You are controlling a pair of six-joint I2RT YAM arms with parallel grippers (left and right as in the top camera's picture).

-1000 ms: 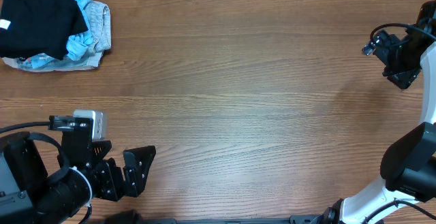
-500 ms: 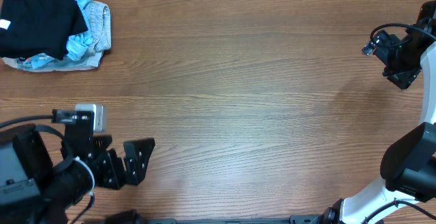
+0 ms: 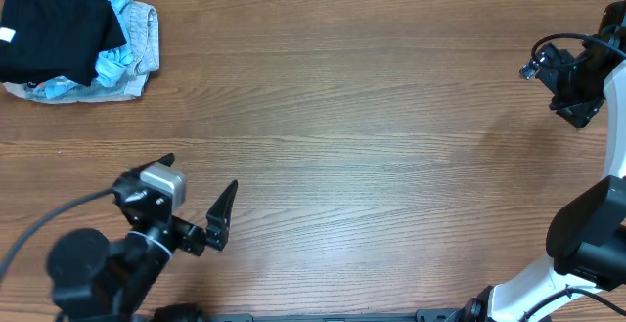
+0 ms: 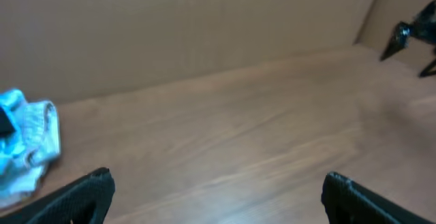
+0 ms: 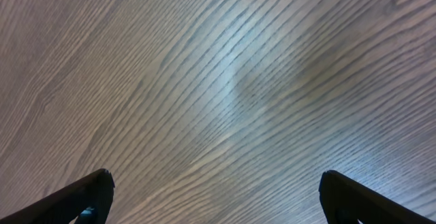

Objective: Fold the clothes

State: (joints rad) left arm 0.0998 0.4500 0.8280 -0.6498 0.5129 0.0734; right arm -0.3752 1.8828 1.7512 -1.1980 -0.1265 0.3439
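Observation:
A pile of clothes [image 3: 73,48] lies at the table's far left corner: a black garment on top of light blue and grey ones. Its light blue edge shows in the left wrist view [image 4: 27,149]. My left gripper [image 3: 196,205] is open and empty near the front left of the table, far from the pile. In its own view the fingers [image 4: 214,190] are spread wide over bare wood. My right gripper [image 3: 558,82] is open and empty at the far right edge. Its wrist view [image 5: 214,193] shows only bare wood between the fingers.
The wooden table [image 3: 342,136] spans the whole view. A brown wall [image 4: 191,26] runs along the table's far edge. My right arm [image 3: 587,234] curves along the right side.
My left arm has swung and turned, and its gripper now points toward the table's middle. The right arm and the pile have not moved.

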